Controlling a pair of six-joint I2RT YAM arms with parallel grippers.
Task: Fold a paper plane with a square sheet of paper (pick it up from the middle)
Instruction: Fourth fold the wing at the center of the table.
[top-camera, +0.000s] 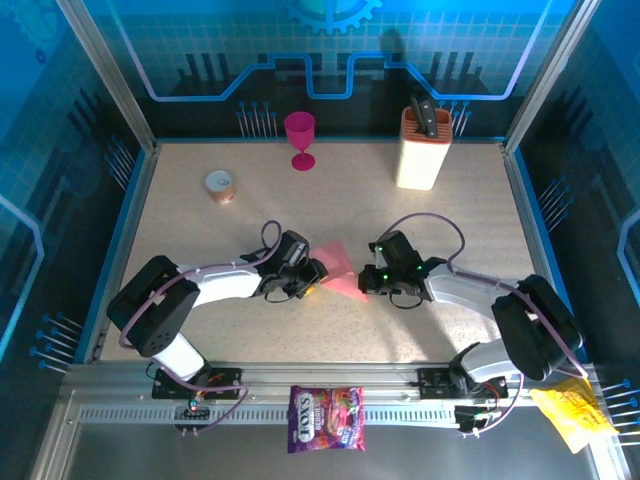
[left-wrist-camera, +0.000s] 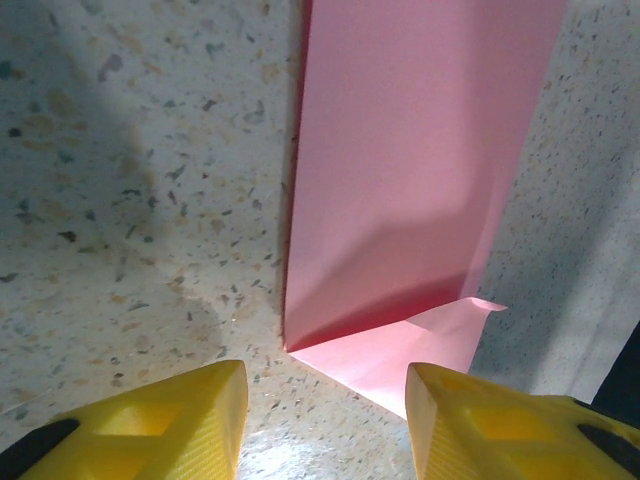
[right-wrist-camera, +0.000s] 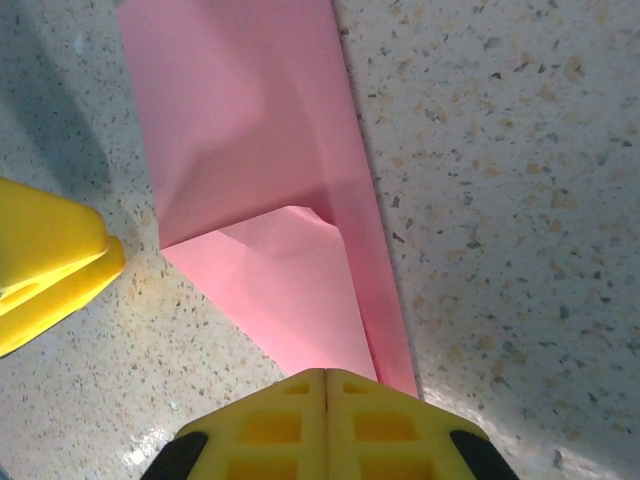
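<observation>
The square sheet of paper (top-camera: 340, 268) lies partly folded on the speckled table between my two grippers; it is salmon-pink, with a flap turned over along one edge. In the left wrist view the paper (left-wrist-camera: 420, 150) runs away from me and its folded corner reaches down beside the right finger. My left gripper (left-wrist-camera: 325, 400) is open and low over the table (left-wrist-camera: 130, 200), with nothing clamped. My right gripper (right-wrist-camera: 327, 380) is shut, its yellow fingers pressed together over the paper's (right-wrist-camera: 250, 150) near pointed end. A left finger (right-wrist-camera: 50, 260) shows at that view's left edge.
A magenta goblet (top-camera: 300, 138) and a cream knife block (top-camera: 422, 148) stand at the back. A small cup (top-camera: 220, 186) sits at the back left. A purple candy bag (top-camera: 326, 418) and a yellow wrapper (top-camera: 572, 412) lie on the near rail.
</observation>
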